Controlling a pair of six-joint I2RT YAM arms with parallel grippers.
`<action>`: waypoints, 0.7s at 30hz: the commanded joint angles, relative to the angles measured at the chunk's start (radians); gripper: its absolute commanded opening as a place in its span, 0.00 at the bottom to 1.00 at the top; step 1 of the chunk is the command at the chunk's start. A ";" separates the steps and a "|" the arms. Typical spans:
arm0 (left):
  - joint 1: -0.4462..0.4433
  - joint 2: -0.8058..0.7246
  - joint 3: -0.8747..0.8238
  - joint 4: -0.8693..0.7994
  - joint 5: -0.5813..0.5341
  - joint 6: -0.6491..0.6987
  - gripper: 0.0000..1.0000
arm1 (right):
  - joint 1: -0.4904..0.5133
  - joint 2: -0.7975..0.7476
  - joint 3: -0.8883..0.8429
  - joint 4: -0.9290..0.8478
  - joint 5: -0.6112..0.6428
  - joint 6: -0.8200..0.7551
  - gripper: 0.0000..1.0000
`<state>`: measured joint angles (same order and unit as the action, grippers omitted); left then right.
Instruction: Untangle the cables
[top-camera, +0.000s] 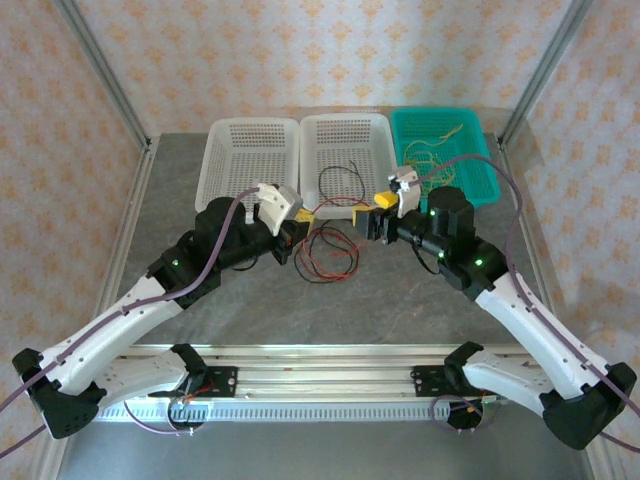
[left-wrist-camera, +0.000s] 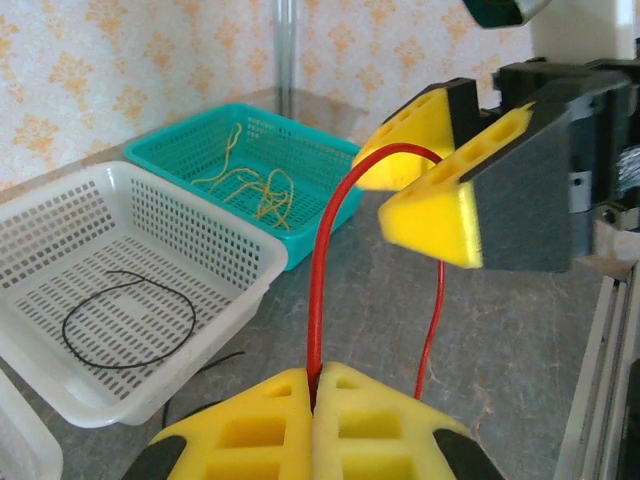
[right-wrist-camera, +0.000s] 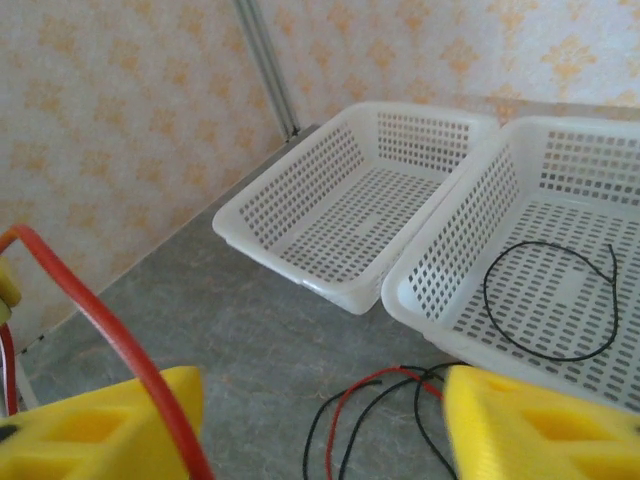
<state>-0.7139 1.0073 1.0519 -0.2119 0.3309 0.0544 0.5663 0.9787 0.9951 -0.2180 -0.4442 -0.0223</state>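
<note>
Holding a thin red flexible wire (left-wrist-camera: 318, 270) in the left gripper (left-wrist-camera: 315, 388), yellow foam pads pressed together on it. From that pinch, rising near upright, then arching over and dropping back toward the grey stone-look table (left-wrist-camera: 500, 340). Straddling the crown of the arch with the right gripper (left-wrist-camera: 395, 188): jaws apart, one yellow pad on each side of the strand, no contact that can be made out. From the right wrist, a wide gap between the pads, with the red strand running close past one of them. From above, both tools tip to tip over the middle of the table, the held stretch lying roughly left to right between them and the right jaws set across it. Probably a matter of closing there, then drawing the hands apart along that line. Just below the tips, on the table, a tangle of red and black loops (top-camera: 325, 255), near the front of the middle white perforated basket (top-camera: 380, 135) containing a single black wire loop (top-camera: 340, 185). Off to the right, thin yellow wires (top-camera: 440, 150) in the teal plastic basket (top-camera: 482, 185).
</note>
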 joint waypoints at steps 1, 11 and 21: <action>0.011 -0.009 -0.008 0.022 0.031 0.018 0.00 | -0.006 -0.001 0.031 -0.026 -0.070 -0.026 0.54; 0.024 0.007 -0.025 0.032 -0.030 -0.001 0.00 | -0.008 -0.024 0.005 0.002 -0.084 -0.011 0.05; 0.035 0.046 -0.053 0.102 -0.279 -0.145 0.62 | -0.008 0.021 -0.006 0.066 0.042 0.067 0.00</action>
<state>-0.6949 1.0439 1.0176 -0.1783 0.1940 -0.0040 0.5655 0.9813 0.9947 -0.2180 -0.4854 -0.0021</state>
